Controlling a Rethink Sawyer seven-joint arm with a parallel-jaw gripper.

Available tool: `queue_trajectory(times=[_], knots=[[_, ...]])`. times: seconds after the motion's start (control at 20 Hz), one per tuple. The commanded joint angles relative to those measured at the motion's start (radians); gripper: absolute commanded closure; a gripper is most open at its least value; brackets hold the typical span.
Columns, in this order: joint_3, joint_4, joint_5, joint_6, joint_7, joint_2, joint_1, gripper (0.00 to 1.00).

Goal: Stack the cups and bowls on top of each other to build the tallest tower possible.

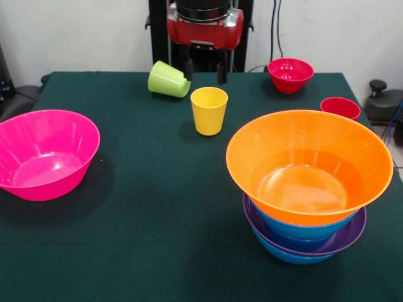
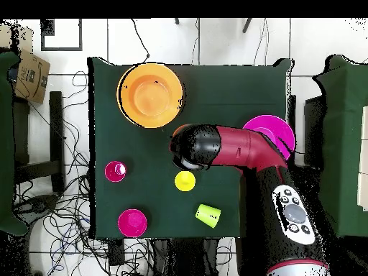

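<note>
Hanging over the middle of the green surface [image 1: 157, 239], the end effector [image 1: 204, 70] has its two dark fingers spread apart and empty, above and just in front of the upright yellow cup [image 1: 209, 110], with the lime green cup [image 1: 168, 79] lying on its side beside it. The tower [image 1: 308, 189] stands near the front right: blue and purple bowls nested low, the wide orange bowl [image 1: 308, 163] on top, while the pink bowl [image 1: 44, 153], small red bowl [image 1: 290, 74] and red cup [image 1: 340, 107] sit apart

Open cloth between pink bowl [image 1: 44, 154] and tower [image 1: 308, 182]; yellow cup [image 1: 208, 110] stands behind
</note>
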Motion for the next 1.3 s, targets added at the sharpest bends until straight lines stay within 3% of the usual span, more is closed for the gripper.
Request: queue_trajectory(times=[0.05, 0.15, 0.65, 0.95, 1.3], knots=[[0.162, 0.115, -0.108, -0.087, -0.229, 0.007, -0.006, 0.0], [0.143, 0.114, -0.13, -0.087, -0.182, 0.002, 0.007, 0.0], [0.14, 0.12, -0.208, -0.103, -0.14, 0.014, -0.018, 0.0], [0.12, 0.093, -0.271, -0.157, -0.111, 0.082, -0.016, 0.0], [0.088, 0.055, -0.314, -0.21, -0.025, 0.146, 0.042, 0.0]])
